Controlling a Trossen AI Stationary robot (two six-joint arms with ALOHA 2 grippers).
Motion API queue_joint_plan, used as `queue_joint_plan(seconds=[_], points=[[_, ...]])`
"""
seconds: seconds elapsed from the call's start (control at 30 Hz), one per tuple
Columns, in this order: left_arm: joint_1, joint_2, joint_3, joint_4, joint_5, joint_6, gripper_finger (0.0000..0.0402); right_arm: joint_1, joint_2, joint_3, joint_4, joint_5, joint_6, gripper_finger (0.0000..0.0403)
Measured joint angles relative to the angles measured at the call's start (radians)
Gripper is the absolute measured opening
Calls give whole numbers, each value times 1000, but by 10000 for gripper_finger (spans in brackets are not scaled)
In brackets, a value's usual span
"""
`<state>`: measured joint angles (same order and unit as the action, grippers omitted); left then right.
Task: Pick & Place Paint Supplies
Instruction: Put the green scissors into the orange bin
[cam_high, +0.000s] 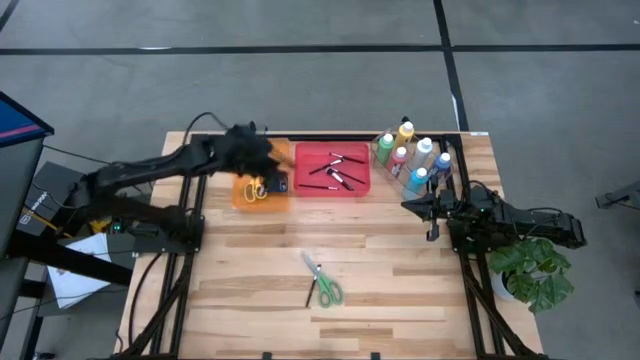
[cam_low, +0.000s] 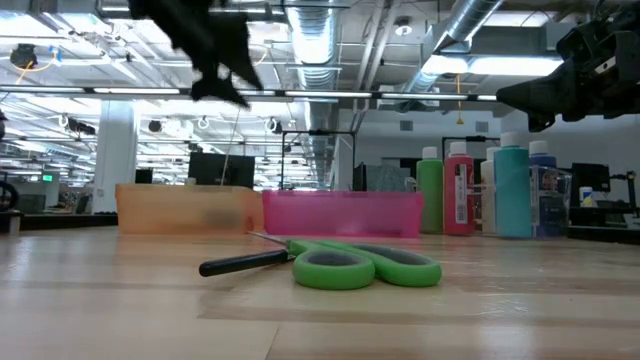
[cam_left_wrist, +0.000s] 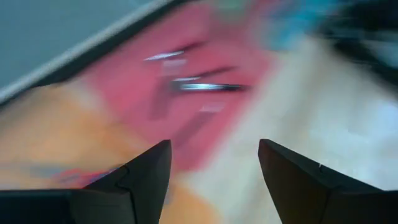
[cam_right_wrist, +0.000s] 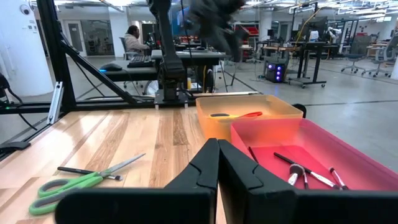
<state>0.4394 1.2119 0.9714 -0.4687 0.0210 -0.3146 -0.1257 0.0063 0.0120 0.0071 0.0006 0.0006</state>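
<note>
Left tool (cam_high: 268, 160): raised over the orange tray (cam_high: 243, 196) at roughly 11 o'clock on the tabletop (cam_high: 250, 290); fingers (cam_left_wrist: 146, 177) spread apart, nothing between them.

Right tool (cam_high: 408, 205): at 3 o'clock, raised beside the bottles; fingers (cam_right_wrist: 208, 168) pressed together, empty.

Green scissors (cam_high: 325, 285): flat on bare wood near centre, toward 6 o'clock, blades closed; green loop handles. A thin dark brush (cam_high: 310, 292) lies touching them on the side toward the left arm.

Orange tray: holds yellow-handled scissors (cam_high: 256, 188); a second pair with a red handle shows in the right wrist view (cam_right_wrist: 245, 114).

Pink tray (cam_high: 332, 185): just beside the orange one, at 12 o'clock; several dark-handled brushes (cam_high: 335, 172) lie loose inside.

Paint bottles (cam_high: 412, 158): upright, clustered at 1 o'clock; green, yellow, pink, white, blue and teal.

Potted plant (cam_high: 535, 270): on the tabletop's edge at 4 o'clock.
</note>
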Motion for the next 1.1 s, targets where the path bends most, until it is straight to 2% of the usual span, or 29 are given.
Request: queue_joint_plan(seconds=[0.1,0.23,0.37,0.47,0.6,0.67,0.8,0.97,1.1], points=[[-135,-79,0,4,49,2,237,0,0,0,0,0,0,0],[-346,-110,0,42,5,18,237,0,0,0,0,0,0,0],[-570,-33,-1,119,-123,113,237,0,0,0,0,0,0,0],[-684,66,-1,173,-191,201,237,0,0,0,0,0,0,0],[-735,219,24,186,-189,249,237,0,0,0,0,0,0,0],[-743,294,60,145,-151,270,237,0,0,0,0,0,0,0],[-743,430,167,19,-145,375,237,0,0,0,0,0,0,0],[-729,547,275,-85,-135,488,237,0,0,0,0,0,0,0],[-715,596,292,-94,-87,542,237,0,0,0,0,0,0,0]])
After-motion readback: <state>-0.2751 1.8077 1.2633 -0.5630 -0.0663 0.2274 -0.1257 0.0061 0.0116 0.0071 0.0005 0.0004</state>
